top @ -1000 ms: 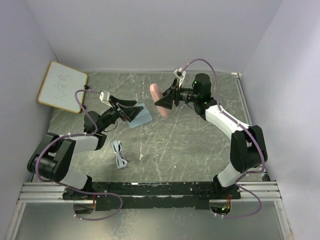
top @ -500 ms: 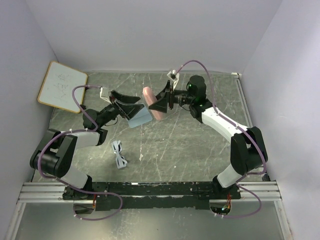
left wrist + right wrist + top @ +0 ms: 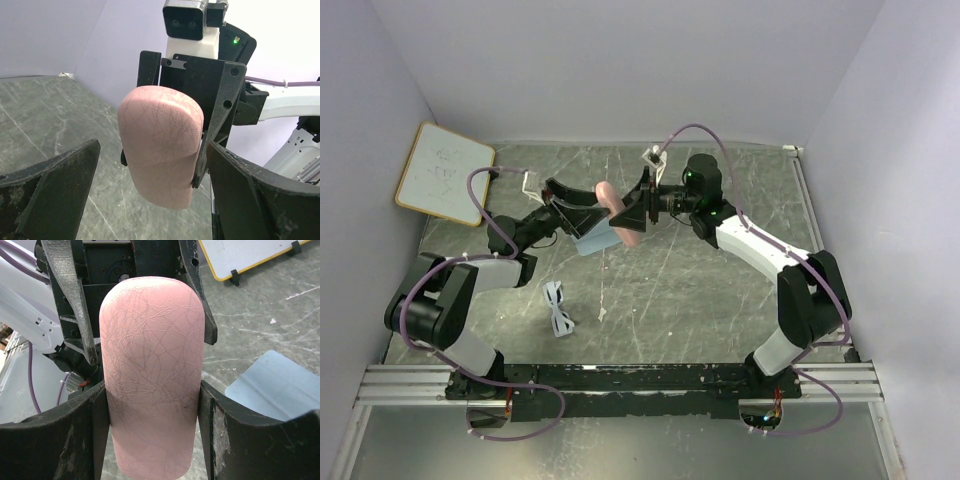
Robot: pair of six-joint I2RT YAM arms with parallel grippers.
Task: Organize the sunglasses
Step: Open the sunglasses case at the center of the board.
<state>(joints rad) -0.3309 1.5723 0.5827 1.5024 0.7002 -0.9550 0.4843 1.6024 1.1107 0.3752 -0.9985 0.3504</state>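
Observation:
The white-framed sunglasses [image 3: 558, 309] lie on the table near the left arm's elbow, apart from both grippers. My right gripper [image 3: 628, 212] is shut on the tan-pink oblong case [image 3: 152, 375] and holds it above the table at mid-back. My left gripper [image 3: 592, 208] is open, its fingers [image 3: 55, 185] spread on either side of the case's free end [image 3: 160, 145], not touching it. The light blue-grey cloth [image 3: 598, 240] lies under the two grippers and shows in the right wrist view [image 3: 272, 385].
A whiteboard [image 3: 442, 172] with a yellow frame leans at the back left. White walls close the table at the back and sides. A metal rail [image 3: 620, 380] runs along the near edge by the arm bases.
My right gripper has carried the case leftward to the left gripper. The left gripper has lifted and turned to face the case, which now lies between its open fingers.

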